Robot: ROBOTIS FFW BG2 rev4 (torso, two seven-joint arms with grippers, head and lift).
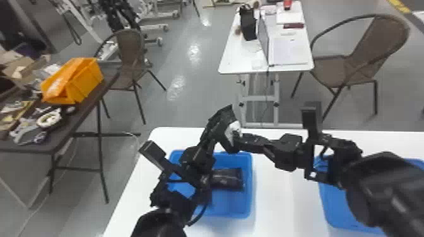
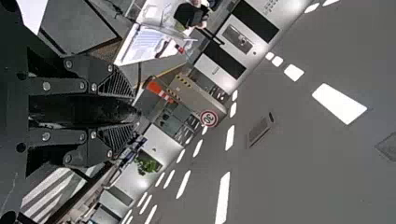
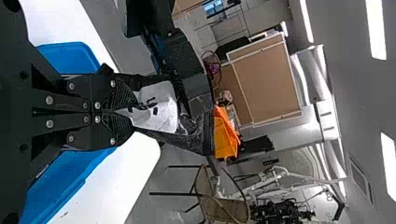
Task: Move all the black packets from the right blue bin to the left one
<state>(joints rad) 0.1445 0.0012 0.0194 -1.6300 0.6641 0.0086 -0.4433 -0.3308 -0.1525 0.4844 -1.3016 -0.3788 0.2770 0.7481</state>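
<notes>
White-labelled on its near face, the black packet (image 1: 233, 130) is up at centre frame in the head view, over the far rim of the left blue bin (image 1: 232, 208). My right gripper (image 3: 122, 111) is closed on it, tips nearly together. My left gripper (image 2: 135, 112) is right beside it, on its left; whether that one grips too, I can't tell. Its long axis seems to cross my right fingers. Lowering it should suit the left arm, nearer the bin, once it has hold.
</notes>
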